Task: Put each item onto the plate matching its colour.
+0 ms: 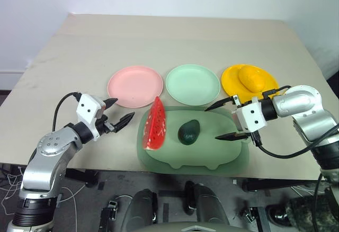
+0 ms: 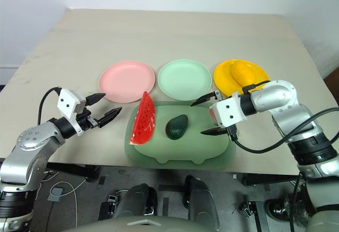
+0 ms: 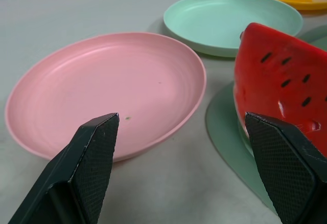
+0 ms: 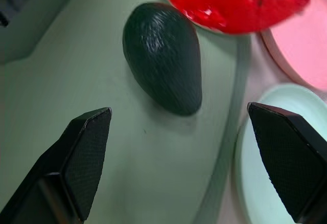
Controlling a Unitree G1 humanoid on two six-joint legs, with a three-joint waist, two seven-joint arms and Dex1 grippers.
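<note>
A red watermelon wedge (image 1: 155,124) stands on its rind at the left end of the green mat (image 1: 212,155). Beside it, mid-mat, lies a dark green avocado (image 1: 188,131). The yellow mango (image 1: 252,78) rests on the yellow plate (image 1: 229,78). The pink plate (image 1: 135,86) and the mint green plate (image 1: 193,84) hold nothing. My left gripper (image 1: 123,110) is open and empty, level, just left of the wedge and near the pink plate's front rim. My right gripper (image 1: 213,122) is open and empty, angled down over the mat right of the avocado (image 4: 162,55).
The three plates form a row behind the mat, which overhangs the table's front edge (image 1: 79,166). Bare tabletop lies behind and left of the plates. Cables run along both of my forearms.
</note>
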